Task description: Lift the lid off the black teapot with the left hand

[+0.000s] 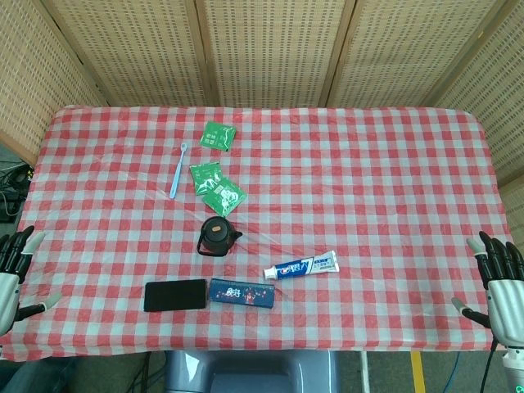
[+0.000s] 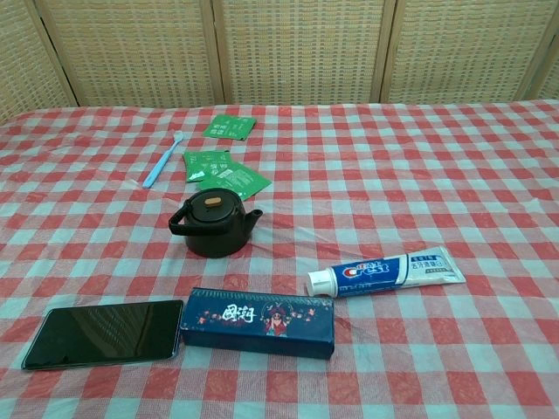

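The black teapot is seen on the checked worktop, its lid in place. A dark blue box and phone are nearer. Left robot hand and right robot hand are held spread, empty, at the worktop's edges.

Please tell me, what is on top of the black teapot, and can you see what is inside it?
A black lid with a round tan knob sits on top of the black round teapot, closing it. Because the lid covers the opening, the inside of the teapot cannot be seen in either view.
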